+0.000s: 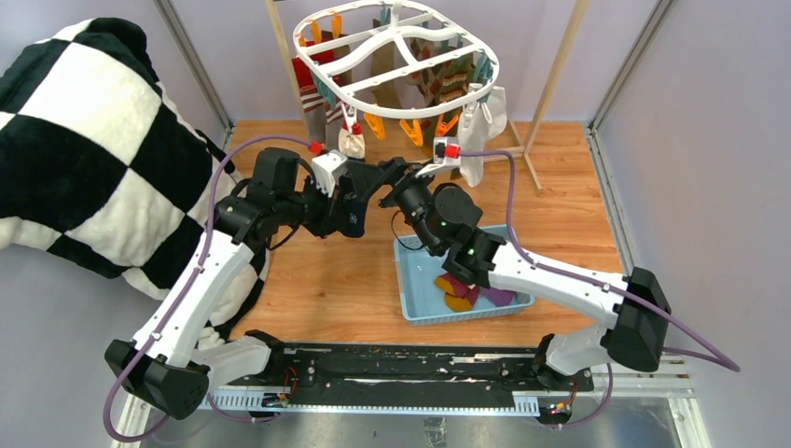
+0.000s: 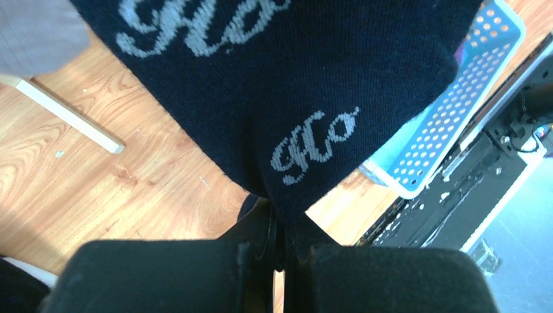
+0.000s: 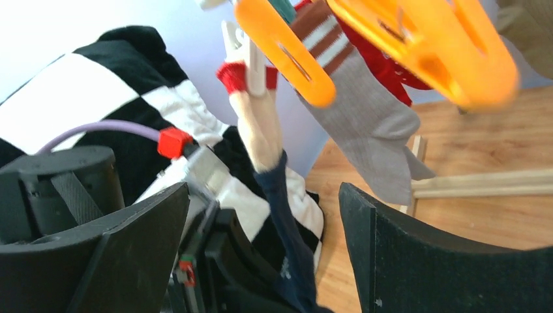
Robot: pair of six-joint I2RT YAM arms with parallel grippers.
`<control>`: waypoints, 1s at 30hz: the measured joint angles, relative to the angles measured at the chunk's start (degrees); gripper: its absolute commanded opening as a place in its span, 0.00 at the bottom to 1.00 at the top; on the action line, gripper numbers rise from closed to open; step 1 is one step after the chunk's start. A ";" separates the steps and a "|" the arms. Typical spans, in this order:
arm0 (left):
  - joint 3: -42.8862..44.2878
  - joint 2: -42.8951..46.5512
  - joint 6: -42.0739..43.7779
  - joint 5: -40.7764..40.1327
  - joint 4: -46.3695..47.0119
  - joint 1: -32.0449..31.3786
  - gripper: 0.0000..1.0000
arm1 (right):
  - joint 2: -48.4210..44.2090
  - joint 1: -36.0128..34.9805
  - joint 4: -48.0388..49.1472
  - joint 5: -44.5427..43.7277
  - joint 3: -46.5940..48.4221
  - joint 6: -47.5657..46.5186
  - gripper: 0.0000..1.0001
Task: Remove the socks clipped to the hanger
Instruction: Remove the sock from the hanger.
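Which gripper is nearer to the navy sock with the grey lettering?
Left. The left gripper is shut on the lower end of the navy sock, touching it. The right gripper faces the sock with its jaws wide open, and no contact is visible.

**Knit, Plastic, Wood Grain**

Navy sock point(image 2: 293, 78): fine matt knit with grey woven lettering. Grey sock point(image 3: 375, 134): soft ribbed cloth. Orange clips point(image 3: 287, 55): glossy, smooth plastic. Hanger point(image 1: 410, 113): smooth white plastic. Tray point(image 2: 456, 111): perforated blue plastic. Table point(image 1: 326, 271): wood grain, lightly sheened. Blanket point(image 1: 84, 159): plush.

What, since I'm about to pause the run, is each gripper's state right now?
Left gripper: shut on the navy sock.
Right gripper: open, holding nothing.
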State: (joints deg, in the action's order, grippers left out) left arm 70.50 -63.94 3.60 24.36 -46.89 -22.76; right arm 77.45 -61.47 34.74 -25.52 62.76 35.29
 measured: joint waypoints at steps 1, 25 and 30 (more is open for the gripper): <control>-0.13 0.07 -0.15 0.00 0.13 0.00 0.00 | 1.18 0.00 0.22 -0.68 1.49 -0.44 0.88; -3.37 3.30 -1.03 -0.09 2.03 -0.26 0.00 | 14.43 2.40 -0.66 -3.02 18.95 7.13 0.79; -3.45 3.39 -1.07 -0.09 2.10 -0.26 0.00 | 16.35 2.84 -1.20 -3.02 22.58 7.43 0.74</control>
State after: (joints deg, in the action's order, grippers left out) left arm 67.05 -60.55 2.52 24.27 -44.80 -23.03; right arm 93.80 -58.63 33.54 -28.53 85.34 42.72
